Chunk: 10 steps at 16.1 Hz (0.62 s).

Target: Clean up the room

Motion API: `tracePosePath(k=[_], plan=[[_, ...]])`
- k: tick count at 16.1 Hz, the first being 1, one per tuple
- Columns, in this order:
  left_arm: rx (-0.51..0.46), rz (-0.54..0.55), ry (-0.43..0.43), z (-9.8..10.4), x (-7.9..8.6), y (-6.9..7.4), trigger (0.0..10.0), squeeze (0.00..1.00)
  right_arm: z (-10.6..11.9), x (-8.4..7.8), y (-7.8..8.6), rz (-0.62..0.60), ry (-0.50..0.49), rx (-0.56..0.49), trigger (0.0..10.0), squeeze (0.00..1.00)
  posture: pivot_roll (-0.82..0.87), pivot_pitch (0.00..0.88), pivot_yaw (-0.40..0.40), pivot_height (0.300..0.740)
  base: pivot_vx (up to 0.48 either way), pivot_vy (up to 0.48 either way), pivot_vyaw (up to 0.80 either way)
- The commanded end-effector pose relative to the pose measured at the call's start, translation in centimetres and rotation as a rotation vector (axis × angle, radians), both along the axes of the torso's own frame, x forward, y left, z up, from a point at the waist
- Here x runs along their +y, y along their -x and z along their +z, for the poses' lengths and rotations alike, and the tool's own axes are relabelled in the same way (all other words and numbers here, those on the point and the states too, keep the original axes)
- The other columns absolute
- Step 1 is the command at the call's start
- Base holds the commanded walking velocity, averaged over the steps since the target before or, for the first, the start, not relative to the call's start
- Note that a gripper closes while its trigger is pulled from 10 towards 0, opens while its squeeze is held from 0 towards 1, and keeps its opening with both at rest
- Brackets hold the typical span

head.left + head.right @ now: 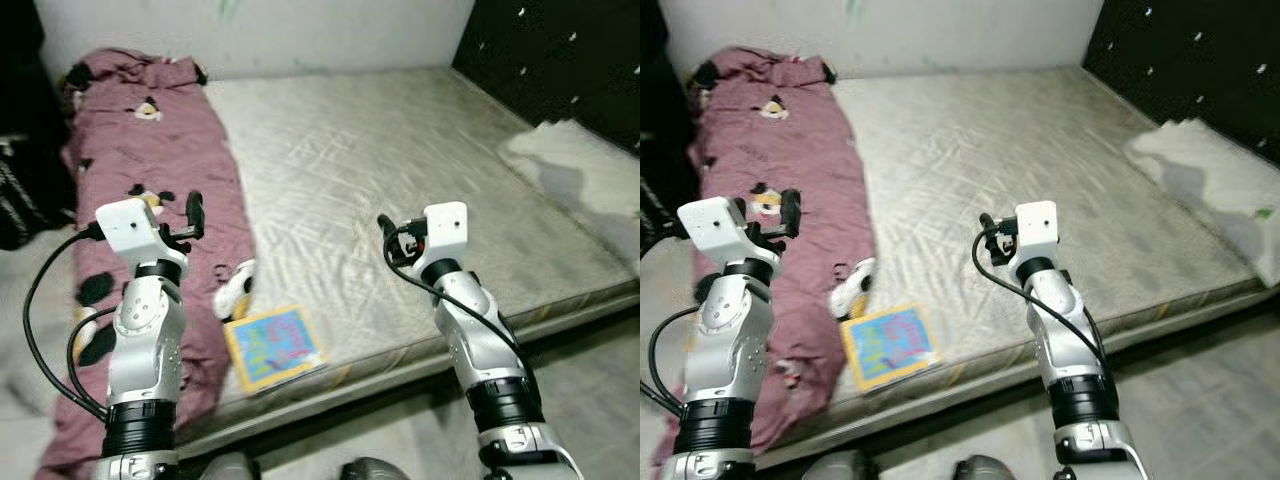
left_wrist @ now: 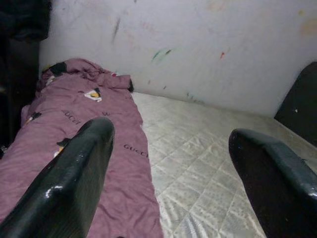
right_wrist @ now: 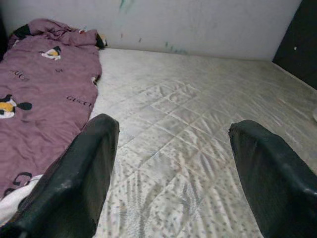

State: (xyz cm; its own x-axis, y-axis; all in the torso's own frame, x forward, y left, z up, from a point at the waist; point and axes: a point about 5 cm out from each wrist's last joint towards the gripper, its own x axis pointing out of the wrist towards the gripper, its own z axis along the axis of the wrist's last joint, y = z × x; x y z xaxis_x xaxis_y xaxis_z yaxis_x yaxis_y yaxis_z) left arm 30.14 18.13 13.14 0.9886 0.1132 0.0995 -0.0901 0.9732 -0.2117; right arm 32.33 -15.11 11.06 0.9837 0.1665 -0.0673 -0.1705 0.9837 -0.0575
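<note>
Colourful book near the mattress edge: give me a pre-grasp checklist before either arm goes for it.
1. Book in sight, lying flat on the mattress: ok.
2. Nothing on top of the book: ok.
3. Left gripper open and empty: ok.
4. Right gripper open and empty: ok.
5. Either gripper over the book: not ok; both are raised above the bed and point toward the wall.
6. Purple blanket apart from the book: cannot tell; its edge lies right beside it.

Book [image 1: 889, 345] lies on mattress [image 1: 1040, 160]
</note>
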Motion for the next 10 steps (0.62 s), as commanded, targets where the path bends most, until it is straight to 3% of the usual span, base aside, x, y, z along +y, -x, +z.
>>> tracePosePath(k=[1,3,5,7,10], plan=[[-0.010,0.012,-0.005,0.3,-0.3,-0.2,10.0,0.00,0.1,-0.7,0.0,-0.018,0.005,-0.006,10.0,0.00,-0.02,0.000,-0.063,0.740,0.000,0.000,0.00],[-0.001,-0.010,0.013,0.3,-0.8,-0.2,10.0,0.00,0.4,-1.3,0.3,-0.043,0.012,-0.019,10.0,0.00,-0.05,0.000,-0.059,0.740,0.000,0.000,0.00],[-0.047,-0.052,-0.038,1.6,-1.6,-0.6,10.0,0.00,0.2,-1.8,0.7,-0.059,-0.003,-0.002,10.0,0.00,-0.03,0.000,-0.070,0.740,0.000,0.000,0.00],[-0.024,-0.014,-0.053,1.3,-1.1,-0.6,10.0,0.00,0.2,-1.4,0.4,-0.042,0.008,-0.004,10.0,0.00,-0.03,0.000,-0.072,0.740,0.000,0.000,0.00],[0.013,0.011,-0.054,-0.2,-0.1,1.2,10.0,0.00,-0.2,-0.9,1.3,-0.041,-0.016,0.005,10.0,0.00,-0.01,0.000,-0.069,0.740,0.000,0.000,0.00]])
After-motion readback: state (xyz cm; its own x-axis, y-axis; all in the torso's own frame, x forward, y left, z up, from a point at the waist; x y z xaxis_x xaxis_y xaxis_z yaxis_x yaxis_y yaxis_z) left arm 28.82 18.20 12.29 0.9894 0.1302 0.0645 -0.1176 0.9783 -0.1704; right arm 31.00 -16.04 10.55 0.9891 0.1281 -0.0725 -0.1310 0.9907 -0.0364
